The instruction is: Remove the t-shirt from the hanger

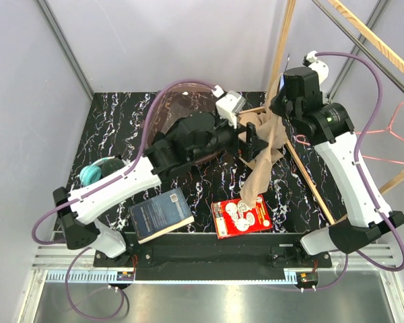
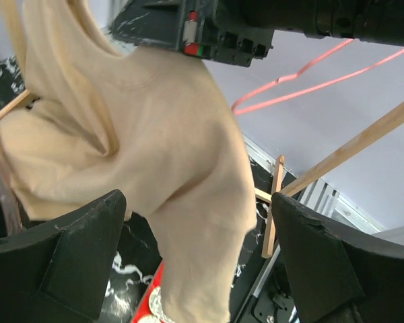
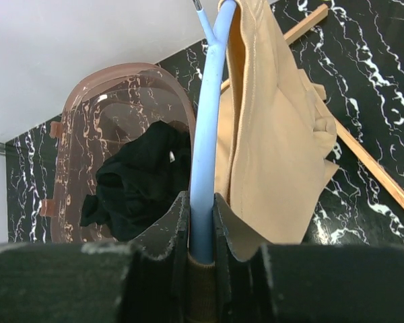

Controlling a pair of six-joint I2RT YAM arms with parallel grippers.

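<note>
A beige t-shirt [image 1: 259,168] hangs on a light blue hanger [image 3: 209,101] above the black marble table. My right gripper [image 1: 281,101] is shut on the hanger's blue bar [image 3: 202,208], with the shirt [image 3: 276,134] draped down just to the right of it. My left gripper [image 1: 252,142] is open at the shirt's side. In the left wrist view its two black fingers stand wide apart [image 2: 196,198], and a hanging fold of the shirt [image 2: 155,121] lies between them, not pinched.
A clear pinkish bin [image 1: 182,84] holding a black garment [image 3: 135,175] stands at the back. A dark book [image 1: 160,214], a red packet [image 1: 241,217] and a teal object [image 1: 93,173] lie on the table. A wooden rack [image 1: 310,182] and a pink hanger [image 1: 397,128] stand at the right.
</note>
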